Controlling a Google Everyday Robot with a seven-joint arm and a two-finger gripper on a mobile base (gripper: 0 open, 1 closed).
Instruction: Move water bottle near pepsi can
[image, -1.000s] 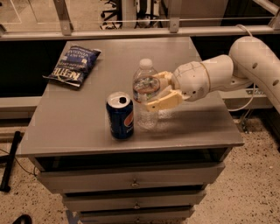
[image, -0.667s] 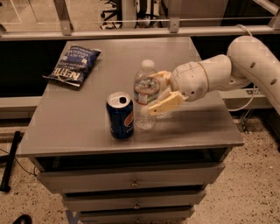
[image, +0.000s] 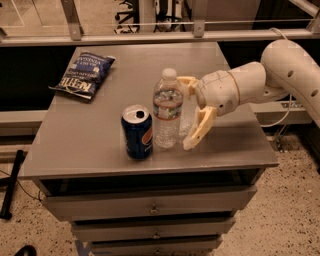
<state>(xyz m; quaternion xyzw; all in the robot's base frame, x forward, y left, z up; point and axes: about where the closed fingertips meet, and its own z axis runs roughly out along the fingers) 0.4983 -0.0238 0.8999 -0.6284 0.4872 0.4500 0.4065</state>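
Note:
The water bottle (image: 167, 111) is clear ribbed plastic with a white cap. It stands upright on the grey table (image: 100, 150), right next to the pepsi can (image: 137, 132), with a small gap between them. The can is dark blue with a silver top and stands upright near the front edge. My gripper (image: 186, 113) is just right of the bottle at its height. It is open: one cream finger (image: 198, 129) slants down in front and the other (image: 186, 81) reaches behind the bottle's shoulder. Neither finger presses the bottle.
A blue chip bag (image: 84, 74) lies flat at the table's back left. The table is a drawer cabinet with its front edge close to the can. A railing and a dark gap run behind it. My white arm (image: 290, 70) comes in from the right.
The fingers were partly open around the bottle and have spread wide apart. The bottle and can have stayed in place.

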